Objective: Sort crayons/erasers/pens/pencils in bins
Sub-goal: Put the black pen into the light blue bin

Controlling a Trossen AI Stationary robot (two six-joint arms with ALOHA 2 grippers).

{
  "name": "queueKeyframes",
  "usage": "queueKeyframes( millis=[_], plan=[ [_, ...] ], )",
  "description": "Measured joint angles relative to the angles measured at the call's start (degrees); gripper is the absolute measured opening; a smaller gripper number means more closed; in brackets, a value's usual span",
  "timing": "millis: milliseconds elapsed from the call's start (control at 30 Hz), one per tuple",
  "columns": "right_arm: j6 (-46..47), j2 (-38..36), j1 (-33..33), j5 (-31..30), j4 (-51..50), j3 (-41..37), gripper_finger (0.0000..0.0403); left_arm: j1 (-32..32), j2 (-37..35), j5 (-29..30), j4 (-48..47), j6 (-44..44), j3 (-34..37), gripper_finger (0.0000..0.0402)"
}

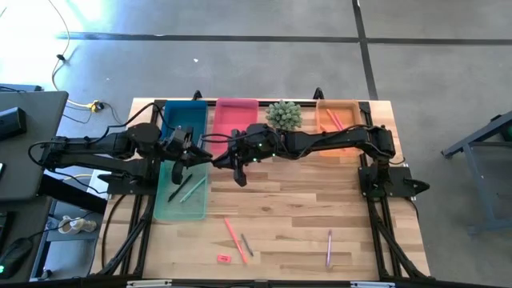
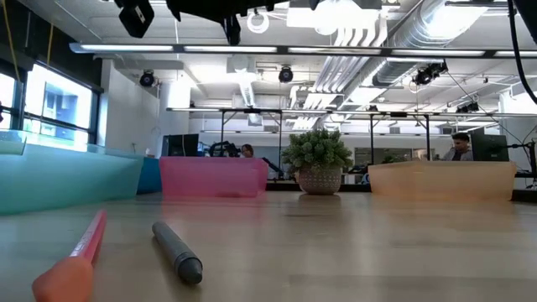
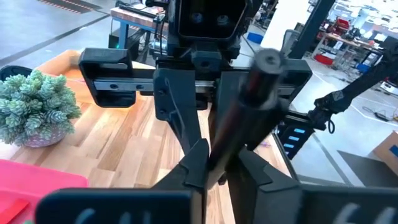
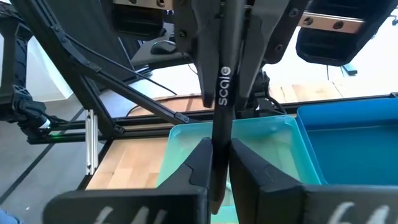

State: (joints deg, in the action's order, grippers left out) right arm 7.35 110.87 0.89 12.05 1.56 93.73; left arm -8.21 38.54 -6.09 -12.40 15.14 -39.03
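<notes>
Now the dark pen (image 4: 222, 93) is pinched from two sides, well above the table; the left gripper (image 3: 214, 162) is closed narrow on it, and the right gripper (image 4: 217, 152) is clamped on it too, the two tools being met nose to nose. The pen's long axis is seen running straight out ahead of the right gripper's fingers and in between those of the left gripper; from the left wrist it is seen tilted, its blunt round end raised past the right gripper. The pen is matt black, slim and round, with pale lettering printed along its barrel.

Below the two grippers the pale teal bin (image 1: 180, 210) is placed, with two thin sticks laid in it; just beyond it the blue bin (image 1: 182, 112) is set, then the pink bin (image 1: 236, 110), and the orange bin (image 1: 352, 106) is found under the right arm; four bins are counted. Between pink and orange, one spiky plant (image 1: 284, 114) is stood.

Well apart from both grippers, on the bare wood, one salmon-pink pencil (image 1: 234, 230) is counted, with one grey crayon (image 1: 247, 245) just beside it, one red-pink eraser (image 1: 223, 258) near both, and one purple pencil (image 1: 329, 248) farther off.
</notes>
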Motion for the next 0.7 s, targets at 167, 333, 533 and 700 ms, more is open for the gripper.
queueKeyframes(
  millis=[167, 333, 533, 700],
  plan=[
    [0.16, 0.02, -0.04, -0.27, -0.02, 0.00, 0.0048, 0.04, 0.02, -0.10, 0.00, 0.10, 0.00, 0.0016],
    [2.08, 0.02, -0.02, -2.16, -2.22, 0.00, 0.0087, 0.02, 0.04, -0.06, -0.66, 0.72, 0.00, 0.0028],
    [7.46, 0.02, 0.09, -1.61, -8.88, 0.00, 0.0134, 0.09, 0.02, 0.82, -6.80, 3.96, 0.00, 0.0017],
    [12.05, 0.02, -0.27, -1.33, -16.75, 0.00, 0.0146, 0.09, 0.00, 1.02, -13.90, 8.97, -0.02, 0.0020]
  ],
)
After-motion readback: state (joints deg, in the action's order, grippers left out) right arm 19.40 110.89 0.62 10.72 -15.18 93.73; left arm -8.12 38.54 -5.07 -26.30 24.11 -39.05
